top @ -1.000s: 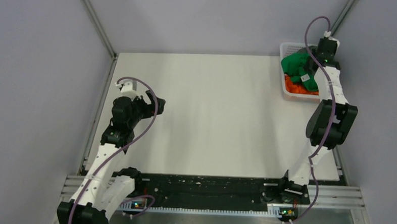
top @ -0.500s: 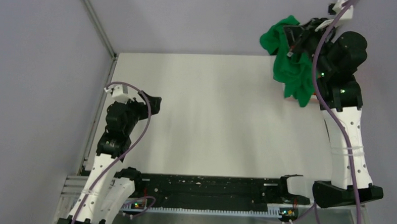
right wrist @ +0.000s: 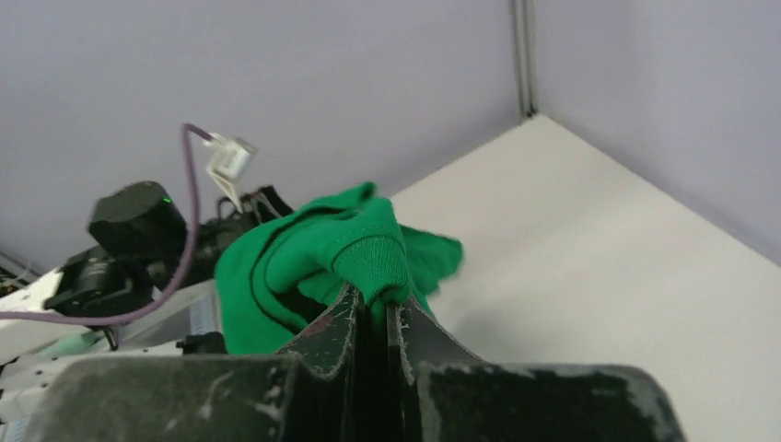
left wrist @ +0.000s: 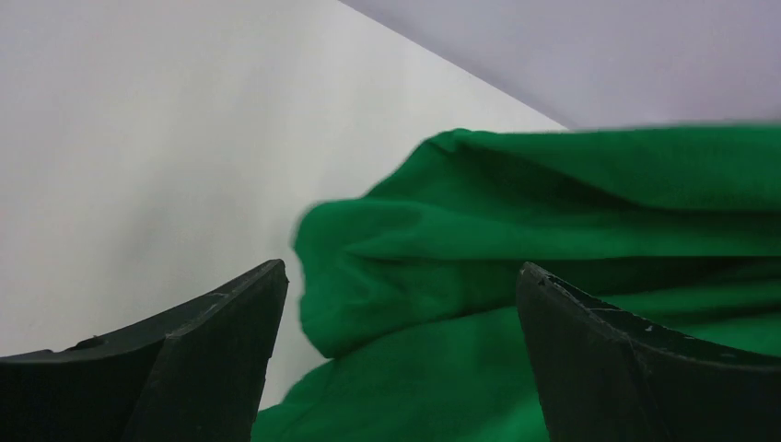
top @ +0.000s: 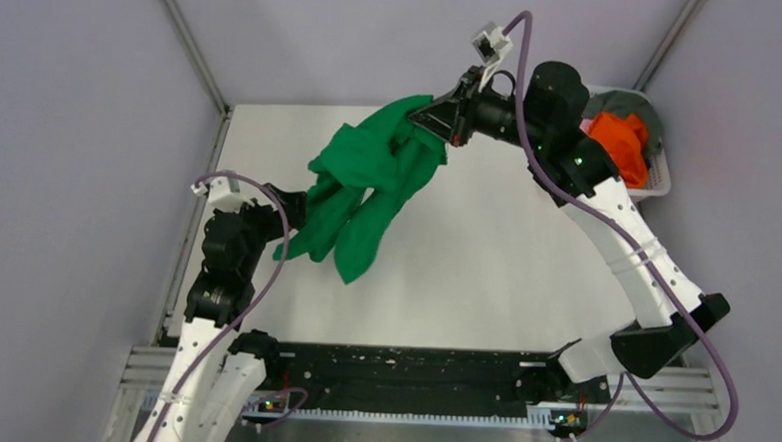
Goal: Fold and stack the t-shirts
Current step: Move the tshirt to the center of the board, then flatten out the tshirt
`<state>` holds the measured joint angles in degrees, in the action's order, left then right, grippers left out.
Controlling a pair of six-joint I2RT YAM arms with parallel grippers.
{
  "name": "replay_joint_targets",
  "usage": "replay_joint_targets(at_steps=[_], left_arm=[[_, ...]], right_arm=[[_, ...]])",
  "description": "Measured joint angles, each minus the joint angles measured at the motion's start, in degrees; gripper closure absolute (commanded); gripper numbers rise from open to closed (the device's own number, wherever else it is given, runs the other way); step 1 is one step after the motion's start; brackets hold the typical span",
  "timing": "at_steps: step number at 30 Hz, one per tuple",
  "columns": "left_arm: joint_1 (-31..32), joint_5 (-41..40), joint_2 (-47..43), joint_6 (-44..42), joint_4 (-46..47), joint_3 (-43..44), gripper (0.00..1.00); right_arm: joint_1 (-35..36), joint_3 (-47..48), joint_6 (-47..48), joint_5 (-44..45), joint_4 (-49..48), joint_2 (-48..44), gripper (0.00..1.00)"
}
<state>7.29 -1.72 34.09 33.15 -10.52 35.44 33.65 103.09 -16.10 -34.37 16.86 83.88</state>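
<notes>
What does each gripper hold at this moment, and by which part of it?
The right gripper is shut on the green t-shirt, pinching a bunched ribbed edge of it. The left gripper is open and holds nothing.

Green t-shirt [top: 369,185]: bunched, hanging in long folds, top end at 12 o'clock, loose end trailing toward 8 o'clock. Orange t-shirt [top: 622,141]: crumpled in basket [top: 660,183], 2 o'clock corner; grey t-shirt [top: 643,104] touching it.
</notes>
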Motion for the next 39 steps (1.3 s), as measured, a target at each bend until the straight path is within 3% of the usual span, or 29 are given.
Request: replay_joint_targets(at_steps=[2, 5, 7, 9, 11, 12, 14, 18, 22, 31, 39], left_arm=[[0.0, -1.5, -0.8, 0.1, -0.3, -0.1, 0.01], [0.0, -3.2, -1.6, 0.3, -0.7, -0.1, 0.01], [0.0, -4.2, -1.7, 0.5, -0.7, -0.2, 0.01], [0.0, -5.0, -1.5, 0.8, -0.7, -0.3, 0.01], [0.0, -5.6, -0.6, 1.2, -0.9, -0.3, 0.01], [0.0, -5.7, 0.0, 1.3, -0.9, -0.3, 0.01], [0.0, -5.7, 2.0, 1.6, -1.5, -0.3, 0.01], [0.0, -4.5, 7.4, 2.4, -3.4, -0.2, 0.01], [0.0, -2.1, 11.5, 3.3, -5.7, -0.7, 0.01], [0.0, 0.3, 19.4, 5.9, -6.0, -5.3, 0.01], [0.0, 1.4, 37.1, 6.0, -3.2, -2.1, 0.04]], right_arm=[[0.0, -4.5, 0.2, 3.3, -1.3, -2.1, 0.93], [-0.1, -18.6, 1.0, 12.9, -1.9, -9.8, 0.81], [-0.1, -29.3, 1.5, 21.0, -1.3, -15.3, 0.66], [-0.6, -39.2, 1.9, 30.1, -0.5, -19.0, 0.44], [-1.6, -44.7, 1.4, 37.7, 1.5, -19.6, 0.32], [-2.4, -47.0, 0.8, 42.0, 3.1, -19.2, 0.13], [-4.0, -49.2, -0.3, 50.9, 7.7, -17.6, 0.02], [-5.3, -49.4, -3.0, 62.7, 13.2, -16.8, 0.01], [-5.3, -49.7, -5.9, 64.4, 14.8, -18.1, 0.01], [-5.3, -57.4, -9.7, 56.2, 12.4, -23.9, 0.01], [-5.3, -67.6, -11.7, 42.5, 5.2, -26.5, 0.01]])
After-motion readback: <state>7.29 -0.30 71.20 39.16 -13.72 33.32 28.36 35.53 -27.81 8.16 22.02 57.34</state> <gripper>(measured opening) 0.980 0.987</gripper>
